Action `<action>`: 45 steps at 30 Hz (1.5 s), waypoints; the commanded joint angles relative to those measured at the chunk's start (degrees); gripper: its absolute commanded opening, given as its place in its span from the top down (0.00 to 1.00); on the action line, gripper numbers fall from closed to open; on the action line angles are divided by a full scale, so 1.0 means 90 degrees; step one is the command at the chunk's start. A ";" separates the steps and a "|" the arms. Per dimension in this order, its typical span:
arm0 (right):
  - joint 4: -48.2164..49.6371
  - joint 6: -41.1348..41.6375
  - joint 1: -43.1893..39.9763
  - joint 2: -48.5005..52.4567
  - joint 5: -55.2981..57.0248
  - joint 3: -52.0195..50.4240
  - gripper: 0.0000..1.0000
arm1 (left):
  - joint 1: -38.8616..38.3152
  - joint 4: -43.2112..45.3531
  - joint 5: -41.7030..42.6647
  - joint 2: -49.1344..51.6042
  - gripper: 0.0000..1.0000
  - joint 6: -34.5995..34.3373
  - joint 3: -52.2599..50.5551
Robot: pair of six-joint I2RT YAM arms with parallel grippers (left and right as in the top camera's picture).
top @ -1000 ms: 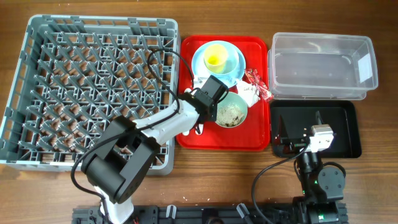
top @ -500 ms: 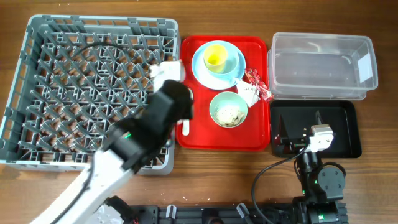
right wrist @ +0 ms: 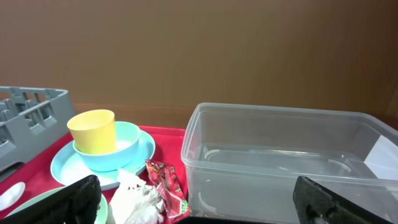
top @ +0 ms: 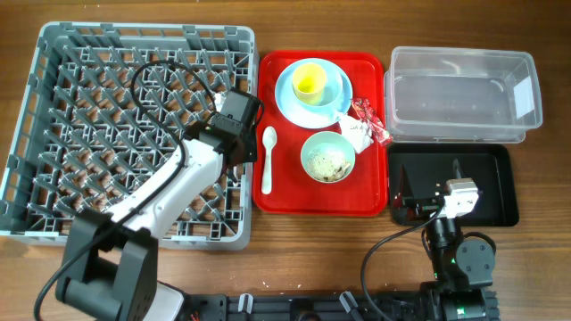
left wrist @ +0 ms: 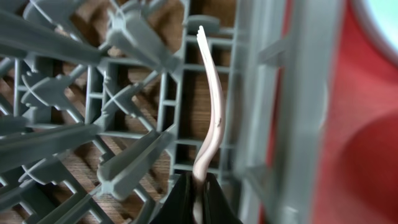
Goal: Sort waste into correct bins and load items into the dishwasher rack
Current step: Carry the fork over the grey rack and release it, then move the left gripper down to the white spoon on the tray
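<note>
My left gripper (top: 234,120) is over the right edge of the grey dishwasher rack (top: 143,36). In the left wrist view it (left wrist: 198,199) is shut on a thin white plastic fork (left wrist: 214,112), seen edge-on, pointing down into a rack (left wrist: 155,68) cell. The white spoon (top: 268,159) lies on the red tray's left side. The pale bowl (top: 310,143) holds rice scraps (top: 328,163). The yellow cup (top: 309,82) stands in a light blue bowl on the plate. The napkin (top: 357,134) and red wrapper (top: 370,120) lie by the tray's right edge. My right gripper (top: 446,201) is open and empty.
The red serving tray (top: 357,201) sits between the rack and the bins. The clear tub (top: 464,94) stands at the back right, with the black tray (top: 486,209) in front of it under my right gripper (right wrist: 208,205). Upright pegs crowd the rack.
My left gripper has moved from beside the bowl on the red tray leftward to the rack's right edge, carrying the fork. The spoon now shows on the tray. The right arm has not moved.
</note>
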 commanded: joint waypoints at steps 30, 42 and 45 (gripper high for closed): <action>0.0034 -0.0063 0.0007 0.0032 -0.0049 -0.0007 0.00 | -0.0651 -0.0104 -0.0741 0.0243 0.88 -0.0792 0.0136; 0.0036 -0.0063 0.0010 0.0032 -0.0051 -0.0007 0.00 | -0.0634 -0.0323 -0.1120 -0.0578 0.53 -0.0651 0.0799; 0.0036 -0.0063 0.0007 0.0032 -0.0051 -0.0007 0.00 | -0.0874 -0.0294 -0.0189 -0.1719 0.62 -0.1192 0.1205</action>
